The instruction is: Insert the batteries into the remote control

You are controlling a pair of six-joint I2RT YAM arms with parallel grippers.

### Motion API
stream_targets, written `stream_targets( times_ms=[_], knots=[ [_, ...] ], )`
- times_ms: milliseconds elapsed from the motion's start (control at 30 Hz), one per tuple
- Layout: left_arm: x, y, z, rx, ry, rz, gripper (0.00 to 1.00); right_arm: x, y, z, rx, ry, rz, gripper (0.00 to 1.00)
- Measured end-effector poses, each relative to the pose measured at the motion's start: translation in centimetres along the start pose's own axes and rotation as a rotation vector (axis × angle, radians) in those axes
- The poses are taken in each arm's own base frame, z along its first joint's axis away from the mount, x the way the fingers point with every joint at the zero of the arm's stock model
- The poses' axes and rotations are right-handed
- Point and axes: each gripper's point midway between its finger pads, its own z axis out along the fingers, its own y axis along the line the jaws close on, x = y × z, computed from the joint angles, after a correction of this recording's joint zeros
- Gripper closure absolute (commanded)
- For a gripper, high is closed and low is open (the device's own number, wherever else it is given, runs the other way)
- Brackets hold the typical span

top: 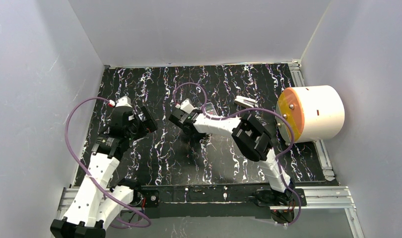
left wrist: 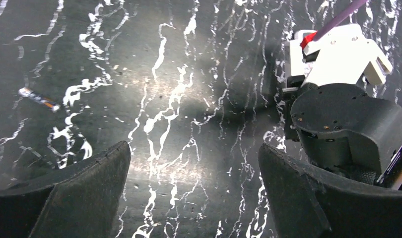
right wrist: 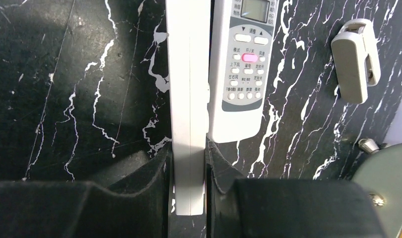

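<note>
Left fingers spread wide, a battery lying beyond them at left of frame; right fingers pinch an edge-on white casing beside the buttoned remote.

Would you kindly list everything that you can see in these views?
table: one, black with white veins, under everything.
battery: one, dark and orange, lying on the table, in the left wrist view.
remote control: one, pale grey, face up on the table.
long white piece: one, white, on edge beside the remote control, gripped.
clip-like part: one, pale grey, near the remote control.
drum: one, white with orange face, table's right edge.
left gripper: one, black, open above bare table.
right gripper: one, black, shut on the long white piece.
</note>
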Motion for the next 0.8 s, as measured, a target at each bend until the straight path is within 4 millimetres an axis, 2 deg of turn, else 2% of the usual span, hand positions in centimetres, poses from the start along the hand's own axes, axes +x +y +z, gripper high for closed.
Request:
stream_targets(
  times_ms=[100, 200, 400, 533, 667, 800],
  knots=[
    [-0.7, 1.0, -0.8, -0.06, -0.029, 0.001, 0.01, 0.2, 0.0, 0.1, 0.024, 0.006, -0.035, 0.59],
    [-0.8, 1.7, -1.5, -0.089, -0.049, 0.0, 0.02, 0.2, 0.5, -0.1, 0.003, 0.007, -0.034, 0.48],
    [-1.1, 2.0, -2.7, -0.103, -0.061, -0.001, 0.02, 0.2, 2.0, -0.8, -0.103, 0.02, -0.017, 0.41],
    [-1.8, 1.5, -3.8, -0.07, -0.09, 0.015, 0.01, -0.9, 1.8, -3.1, -0.185, -0.01, 0.048, 0.36],
    [-2.7, 1.0, -5.7, -0.036, -0.136, 0.04, 0.01, -2.4, -0.8, -7.1, -0.246, -0.103, 0.157, 0.32],
    [-4.5, 0.2, -8.3, 0.014, -0.219, 0.066, 0.02, -3.2, -5.6, -11.8, -0.257, -0.238, 0.264, 0.28]
  ],
)
